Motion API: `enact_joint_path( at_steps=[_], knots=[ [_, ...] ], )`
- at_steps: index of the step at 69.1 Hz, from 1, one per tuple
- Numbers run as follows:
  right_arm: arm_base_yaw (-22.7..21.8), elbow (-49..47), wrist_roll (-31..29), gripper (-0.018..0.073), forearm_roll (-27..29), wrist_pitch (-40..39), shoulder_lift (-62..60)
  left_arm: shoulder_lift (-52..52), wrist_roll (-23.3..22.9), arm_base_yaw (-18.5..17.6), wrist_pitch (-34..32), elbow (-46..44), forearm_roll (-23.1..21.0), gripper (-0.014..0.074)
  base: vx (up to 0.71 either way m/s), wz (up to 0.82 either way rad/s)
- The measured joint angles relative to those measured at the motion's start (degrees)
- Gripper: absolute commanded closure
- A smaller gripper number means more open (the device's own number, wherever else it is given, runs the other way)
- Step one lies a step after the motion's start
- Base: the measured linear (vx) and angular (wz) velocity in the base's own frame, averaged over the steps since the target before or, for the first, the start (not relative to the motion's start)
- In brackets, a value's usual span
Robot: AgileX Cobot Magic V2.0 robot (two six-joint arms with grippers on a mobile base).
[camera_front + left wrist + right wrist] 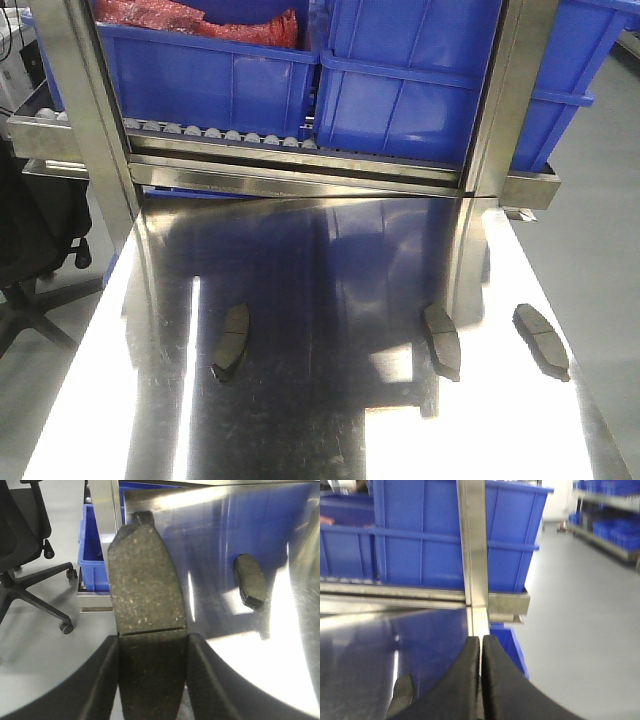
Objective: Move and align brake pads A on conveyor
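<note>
A brake pad [147,630] sits clamped between the left jaws.

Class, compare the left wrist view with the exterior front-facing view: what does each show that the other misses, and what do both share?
Only the left wrist view: a brake pad clamped in the left gripper. Only the front view: red contents in a bin, and three loose pads at once. Both: steel tabletop, blue bins, black office chair, a loose pad.
</note>
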Motion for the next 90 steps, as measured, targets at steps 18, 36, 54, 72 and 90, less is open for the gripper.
enact_joint_path(
  at_steps=[18, 36, 54, 72, 90],
  knots=[
    [0.00, -9.15, 0.00, 0.0485, 0.00, 5.67, 14.25, 0.00, 0.04, 0.00, 0.00, 0.00, 0.00, 0.0496, 0.00, 0.00],
    [0.00, -9.26, -0.05, -0.0024, 0.00, 6.27, 15.22, 0.00, 0.04, 0.00, 0.00, 0.00, 0.00, 0.0496, 0.00, 0.00],
    [0.00, -9.27, -0.05, -0.0159, 0.20, 6.56, 15.22, 0.00, 0.04, 0.00, 0.00, 0.00, 0.00, 0.0496, 0.00, 0.00],
    [0.00, -14.50, 0.00, -0.0085, 0.24, 11.08, 26.60, 0.00, 0.04, 0.00, 0.00, 0.00, 0.00, 0.0496, 0.00, 0.00],
    [0.00, -27.53, 2.14, -0.0014, 0.24, 19.93, 51.07, 0.00, 0.15, 0.00, 0.00, 0.00, 0.00, 0.0496, 0.00, 0.00]
  ],
)
